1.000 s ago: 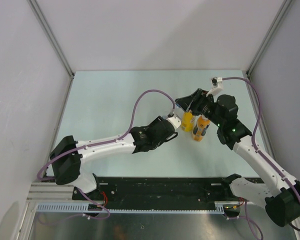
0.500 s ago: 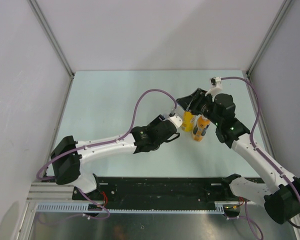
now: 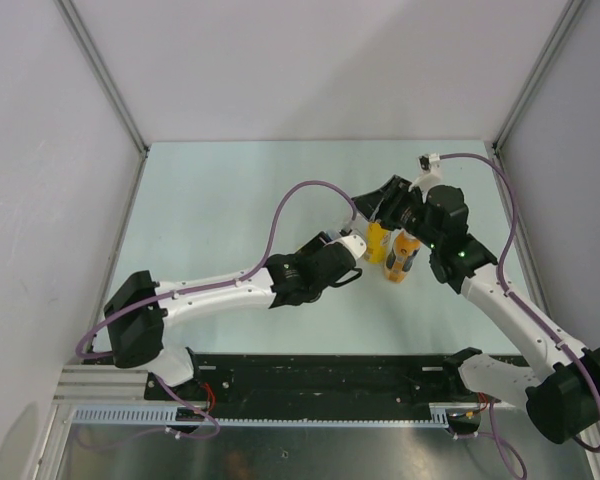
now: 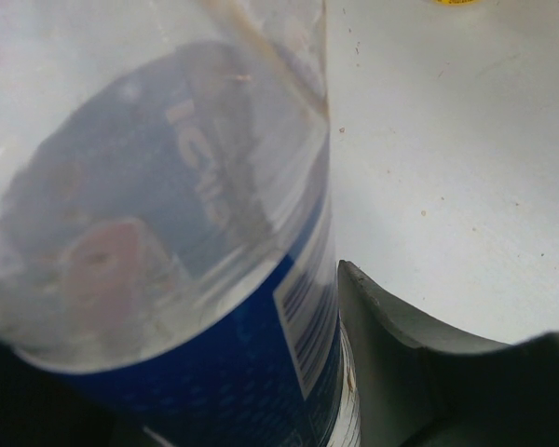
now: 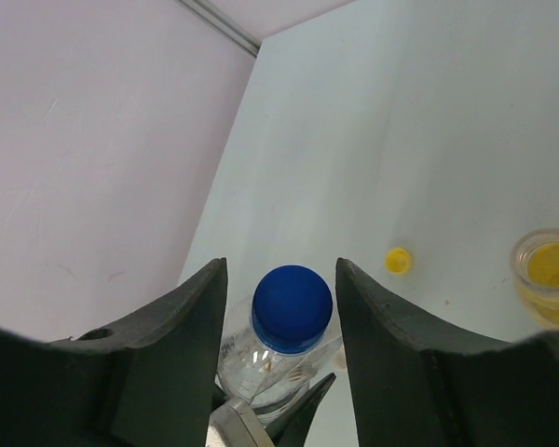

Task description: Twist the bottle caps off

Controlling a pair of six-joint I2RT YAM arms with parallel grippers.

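1. My right gripper (image 5: 281, 270) has its fingers apart on either side of the blue cap (image 5: 292, 296), with a gap showing on one side. If I close off-centre, I judge the cap could be shoved sideways rather than gripped.
2. My left gripper (image 3: 352, 246) is clamped on the water bottle (image 4: 168, 233), lower down its body. If that hold is light, the whole bottle may spin with the cap.
3. The open yellow bottle (image 5: 548, 265) stands near on the table (image 5: 429, 140). A wide wrist turn could knock it over and spill it.
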